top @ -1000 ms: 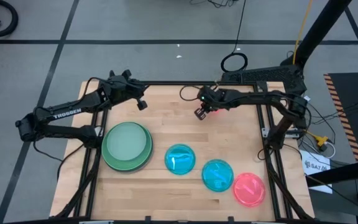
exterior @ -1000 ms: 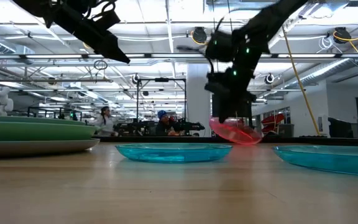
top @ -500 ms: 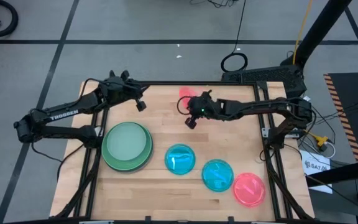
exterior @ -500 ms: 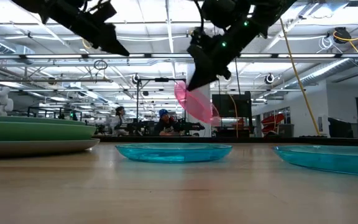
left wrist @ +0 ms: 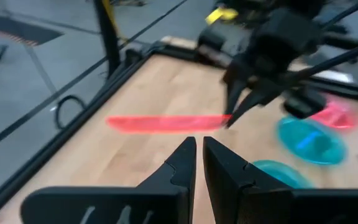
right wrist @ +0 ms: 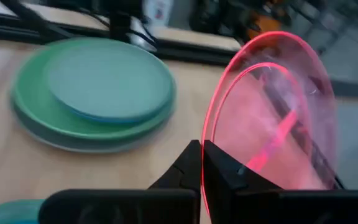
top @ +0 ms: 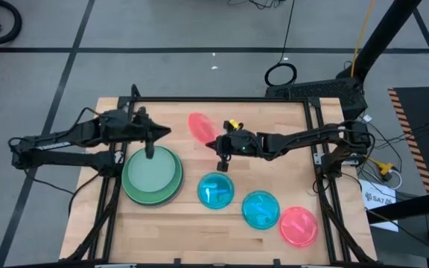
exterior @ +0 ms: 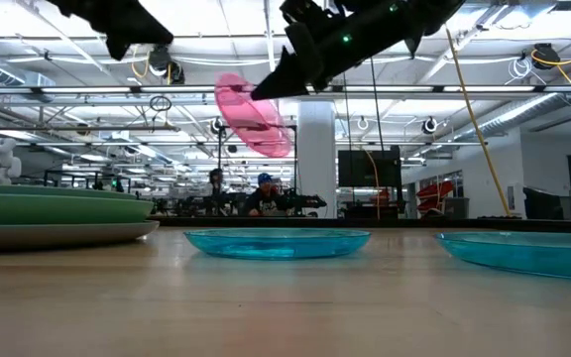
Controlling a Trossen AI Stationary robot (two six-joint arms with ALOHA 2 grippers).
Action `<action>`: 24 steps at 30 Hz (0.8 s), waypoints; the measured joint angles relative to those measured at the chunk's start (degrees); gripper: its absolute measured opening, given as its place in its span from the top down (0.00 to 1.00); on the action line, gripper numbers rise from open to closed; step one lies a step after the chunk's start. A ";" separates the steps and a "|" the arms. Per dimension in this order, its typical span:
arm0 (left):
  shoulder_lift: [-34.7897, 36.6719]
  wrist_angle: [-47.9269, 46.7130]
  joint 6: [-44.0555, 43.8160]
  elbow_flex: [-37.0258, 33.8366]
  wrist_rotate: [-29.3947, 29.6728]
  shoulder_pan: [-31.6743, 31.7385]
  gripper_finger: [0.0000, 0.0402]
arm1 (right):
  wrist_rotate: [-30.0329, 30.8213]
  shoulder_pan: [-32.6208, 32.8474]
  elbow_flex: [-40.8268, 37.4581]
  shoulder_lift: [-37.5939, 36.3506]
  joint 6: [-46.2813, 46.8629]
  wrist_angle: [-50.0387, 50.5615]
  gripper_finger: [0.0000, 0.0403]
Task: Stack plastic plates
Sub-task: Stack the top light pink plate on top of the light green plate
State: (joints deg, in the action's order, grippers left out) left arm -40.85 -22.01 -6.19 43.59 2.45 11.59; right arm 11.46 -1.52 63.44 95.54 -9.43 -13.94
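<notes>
My right gripper (top: 213, 144) hangs over the table's middle, shut on a translucent pink plate (top: 198, 125) that is tilted high above the wood (exterior: 254, 114). My left gripper (top: 150, 152), fingers shut and empty (left wrist: 197, 154), hovers over the far edge of the stack (top: 152, 176): a pale green plate (right wrist: 107, 81) on a blue one on a large green one (exterior: 57, 208) on a large grey one (exterior: 57, 235). Two cyan plates (top: 216, 190) (top: 261, 209) and a second pink plate (top: 298, 225) lie flat along the near side. Only the blue plate's rim shows. My right gripper pinches the pink plate's rim (right wrist: 207, 140) between its two fingers, coming level from the table's right. The plate is lifted clear and tilted steeply, reaching out past the fingertips toward the far left (exterior: 236, 99).
The table's black frame rail (top: 222, 99) runs along the far edge. Bare wood (top: 177, 119) lies between the stack and the far edge and on the far right. People sit at desks (exterior: 261, 193) in the room beyond the table.
My right gripper has carried the pink plate from low in the table's far half, just right of the middle, up and leftward, and the plate has tipped from nearly flat to steeply tilted. My left gripper has swung from the far edge toward the near side, over the stack's far rim.
</notes>
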 joint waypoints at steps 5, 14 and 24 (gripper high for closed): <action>2.40 -0.05 -0.16 0.00 0.04 -3.62 0.91 | -4.31 1.51 0.74 4.08 -1.37 -7.57 1.00; 3.52 -0.13 0.52 0.00 0.60 -6.07 0.91 | -5.79 4.97 19.03 16.25 -9.29 6.11 1.00; 4.97 -0.85 2.87 0.00 0.67 -6.16 0.91 | -7.84 7.11 34.59 26.90 -16.67 14.57 1.00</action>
State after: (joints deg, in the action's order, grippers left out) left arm -35.87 -22.86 -3.31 43.59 3.11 5.43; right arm 3.62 5.59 98.03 122.44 -26.10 0.62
